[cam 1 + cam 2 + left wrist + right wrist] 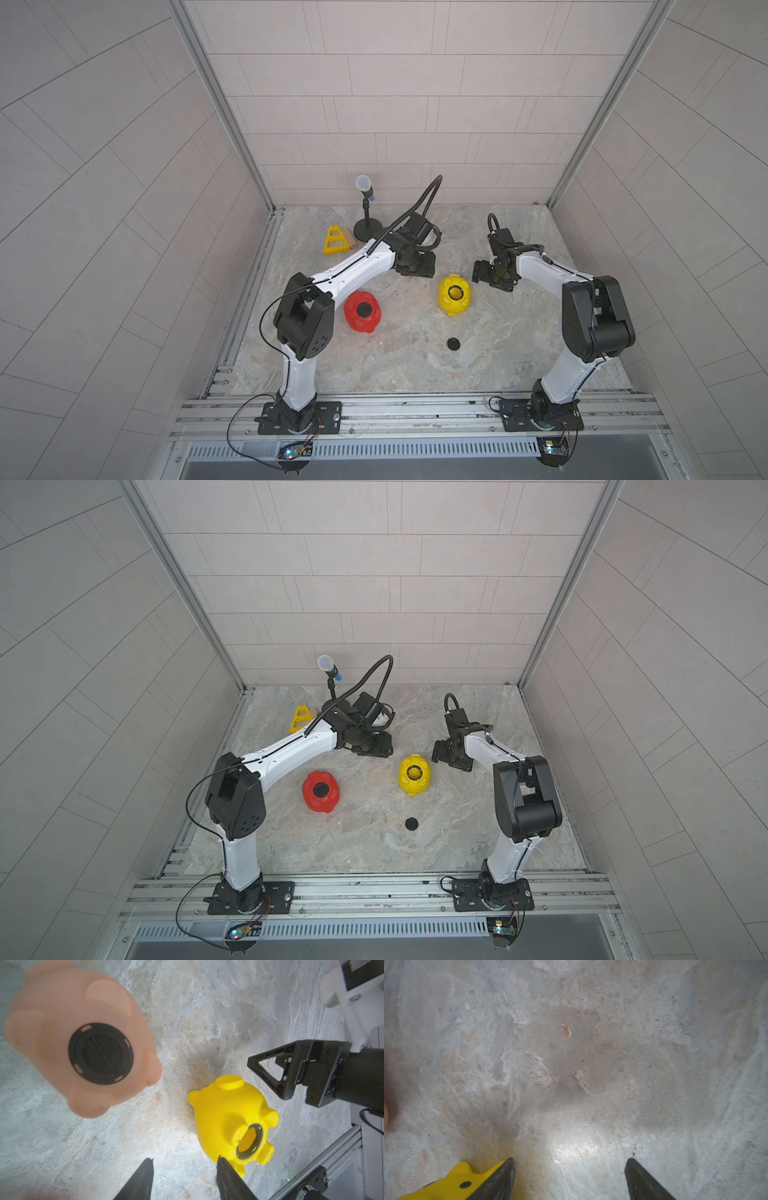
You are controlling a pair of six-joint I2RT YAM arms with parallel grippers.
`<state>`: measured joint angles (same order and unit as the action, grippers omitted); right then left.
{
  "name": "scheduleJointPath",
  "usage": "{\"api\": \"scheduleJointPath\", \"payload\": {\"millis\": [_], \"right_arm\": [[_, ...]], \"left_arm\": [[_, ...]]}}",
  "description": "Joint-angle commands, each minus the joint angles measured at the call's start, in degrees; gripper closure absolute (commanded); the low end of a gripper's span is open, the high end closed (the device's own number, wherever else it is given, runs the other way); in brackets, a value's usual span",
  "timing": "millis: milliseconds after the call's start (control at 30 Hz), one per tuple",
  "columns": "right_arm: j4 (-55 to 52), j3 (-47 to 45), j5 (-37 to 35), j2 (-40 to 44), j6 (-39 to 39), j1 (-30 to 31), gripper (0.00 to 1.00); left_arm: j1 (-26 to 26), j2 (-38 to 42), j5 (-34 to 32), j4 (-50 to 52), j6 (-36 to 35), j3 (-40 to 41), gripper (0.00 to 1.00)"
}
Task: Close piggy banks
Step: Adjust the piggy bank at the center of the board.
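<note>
A red piggy bank [362,311] lies belly up at the centre left with a black plug in its hole. The yellow piggy bank [454,295] [230,1120] lies belly up too, its round hole open. A loose black plug [453,344] rests on the table in front of it. The peach-pink piggy bank [83,1039], plug in its belly, shows mainly in the left wrist view, close and blurred. My left gripper [415,270] [185,1159] is open and empty behind and left of the yellow pig. My right gripper [488,280] [570,1160] hangs open and empty just right of that pig [452,1182].
A microphone on a round stand [368,220] and a yellow triangular frame [336,241] with a tan block [351,241] stand at the back left. Metal rails [415,409] run along the front edge. Tiled walls close in three sides.
</note>
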<state>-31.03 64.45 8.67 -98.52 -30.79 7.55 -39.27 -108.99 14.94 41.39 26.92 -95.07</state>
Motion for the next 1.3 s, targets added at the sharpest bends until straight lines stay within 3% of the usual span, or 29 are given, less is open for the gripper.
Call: {"api": "scheduleJointPath", "payload": {"millis": [0, 533, 1267], "right_arm": [[-1.1, -2.0, -0.5, 3.0, -1.1, -0.1, 0.16], [0.5, -9.6, 2.4, 9.7, -1.4, 0.2, 0.17], [1.8, -6.7, 6.2, 4.1, 0.0, 1.7, 0.18]], "left_arm": [[0.6, 3.9, -0.3, -0.4, -0.9, 2.5, 0.45], [0.9, 9.1, 0.2, -2.8, -0.4, 9.7, 0.45], [1.0, 5.6, 0.7, -3.8, 0.2, 8.5, 0.45]]}}
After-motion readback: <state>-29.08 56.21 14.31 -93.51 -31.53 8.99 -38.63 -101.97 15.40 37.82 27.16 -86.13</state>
